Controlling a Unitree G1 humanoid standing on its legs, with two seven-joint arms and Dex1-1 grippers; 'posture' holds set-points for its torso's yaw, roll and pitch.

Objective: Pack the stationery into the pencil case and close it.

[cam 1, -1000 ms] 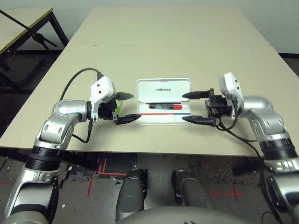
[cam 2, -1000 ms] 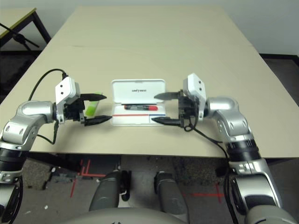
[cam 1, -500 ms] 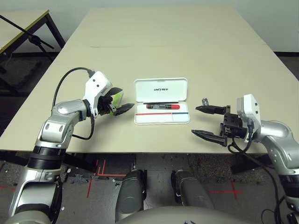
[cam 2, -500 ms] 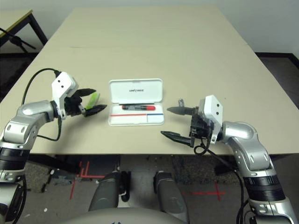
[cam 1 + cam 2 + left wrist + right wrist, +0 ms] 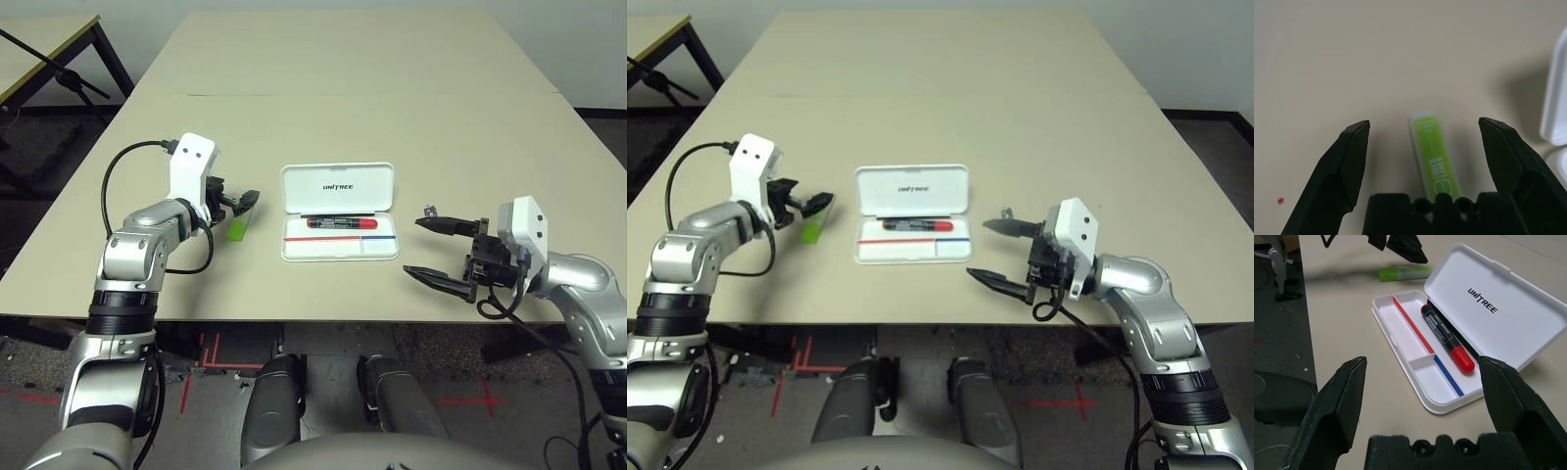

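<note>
Lime green on the highlighter (image 5: 1436, 152), with white lettering; red and black on the marker (image 5: 1447, 338); white pencil case (image 5: 1422, 374), black letters, red and blue stripes, all against a beige worktop (image 5: 343, 117)!

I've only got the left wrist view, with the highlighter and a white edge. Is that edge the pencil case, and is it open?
Observer: Yes, that's the pencil case, and its lid is open.
Operator: Anything packed in it?
Observer: The red marker with the black end lies inside.
Operator: And the small grey-and-silver piece?
Observer: Outside the case, just beyond the far finger of the right tool, which stands open.
</note>
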